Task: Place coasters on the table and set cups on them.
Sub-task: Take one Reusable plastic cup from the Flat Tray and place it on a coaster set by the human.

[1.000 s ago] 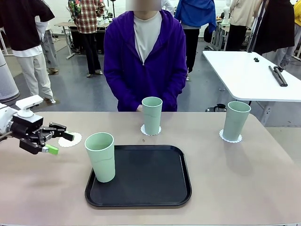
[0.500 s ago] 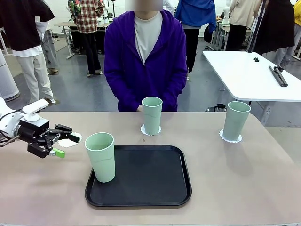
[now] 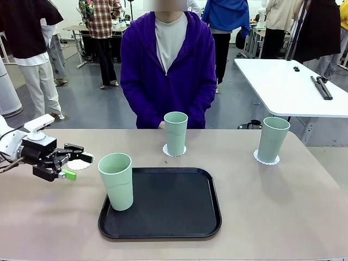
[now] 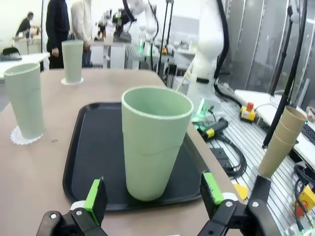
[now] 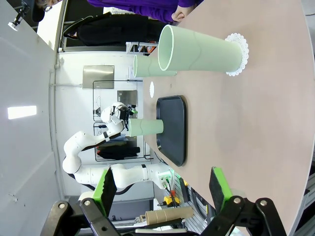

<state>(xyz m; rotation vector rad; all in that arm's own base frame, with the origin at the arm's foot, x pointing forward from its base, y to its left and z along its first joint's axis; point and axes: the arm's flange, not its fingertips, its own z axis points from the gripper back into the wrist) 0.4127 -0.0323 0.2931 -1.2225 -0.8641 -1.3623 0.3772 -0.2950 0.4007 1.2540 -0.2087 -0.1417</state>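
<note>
White and jointed, the left arm reaches in low from the left edge, its left end effector [image 3: 73,166] lying level above the counter [image 3: 283,206] and aimed right toward the near cup [image 3: 116,180]. Its fingers are spread wide and hold nothing. Just beyond them lies a bare coaster [image 3: 81,161] on the counter. The near cup stands upright on the left end of the black tray [image 3: 174,209]. The middle cup [image 3: 175,133] sits on its coaster [image 3: 174,150] before the person in purple [image 3: 167,65], and the right cup [image 3: 272,140] stands on another coaster [image 3: 266,158] at the far right.

From the left wrist, green pads [image 4: 94,197] flank the near cup [image 4: 154,141] without touching it, and stacked paper cups [image 4: 278,142] show off the counter's edge.

The right wrist view, rolled sideways, shows the right end effector [image 5: 162,189] spread and empty, well apart from the right cup [image 5: 197,49].
</note>
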